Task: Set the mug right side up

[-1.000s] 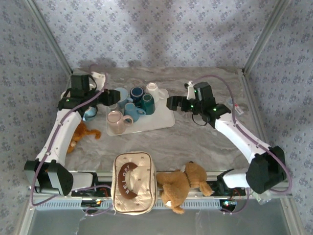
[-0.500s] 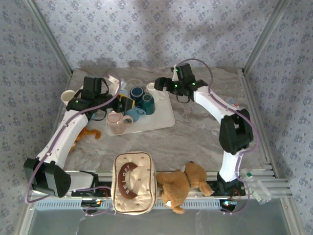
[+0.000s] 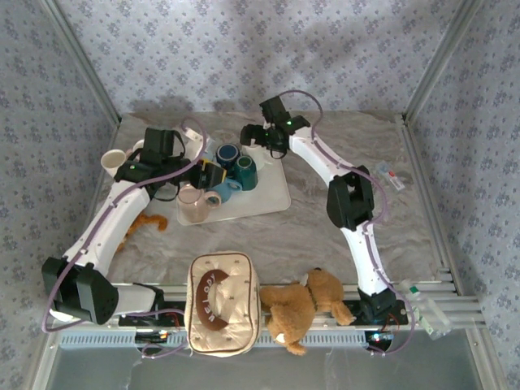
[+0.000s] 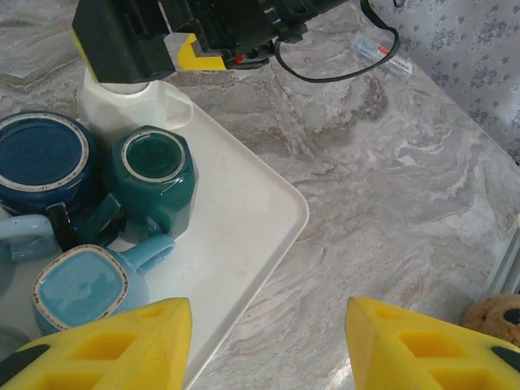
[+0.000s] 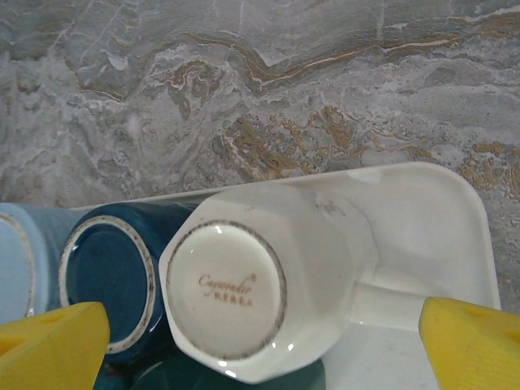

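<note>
Jaws of the right gripper (image 5: 260, 349) stand spread wide to either side of the white mug (image 5: 244, 284), which sits upside down in the far corner of the tray (image 5: 439, 211); whether they touch it cannot be told. Left gripper (image 4: 268, 349) hangs half open and empty above the tray, near a light-blue mug (image 4: 81, 288).

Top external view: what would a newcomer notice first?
A white tray sits left of centre on the table, crowded with mugs, mostly bottom-up. The right end effector hovers open over the white mug at the tray's far corner. A teddy bear and a beige pouch lie at the near edge.
</note>
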